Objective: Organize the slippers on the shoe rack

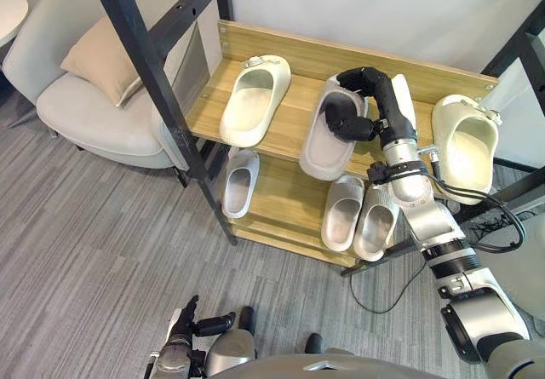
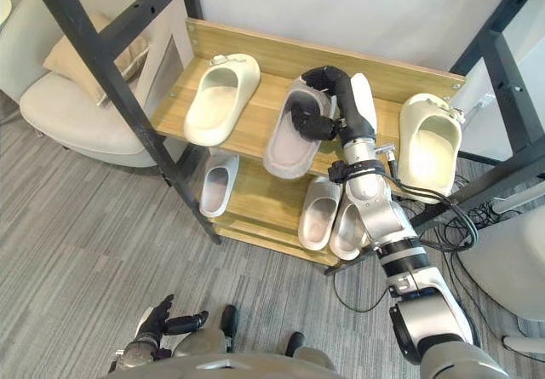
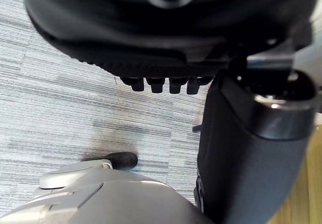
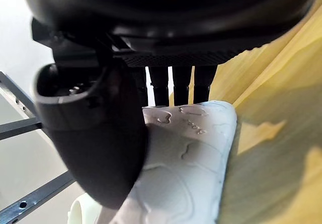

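On the upper shelf of the shoe rack, the right hand is just starting to close thumb and fingers around the strap of the grey slipper, while the left hand hangs low, fingers relaxed.

The shoe rack's shelves are pale wood with visible grain and a smooth satin finish, carried by a matt black metal frame. The cream slippers and the grey slipper look like smooth, matt moulded foam. The floor is rough, streaked grey carpet; the armchair and its cushion are soft matt cloth.
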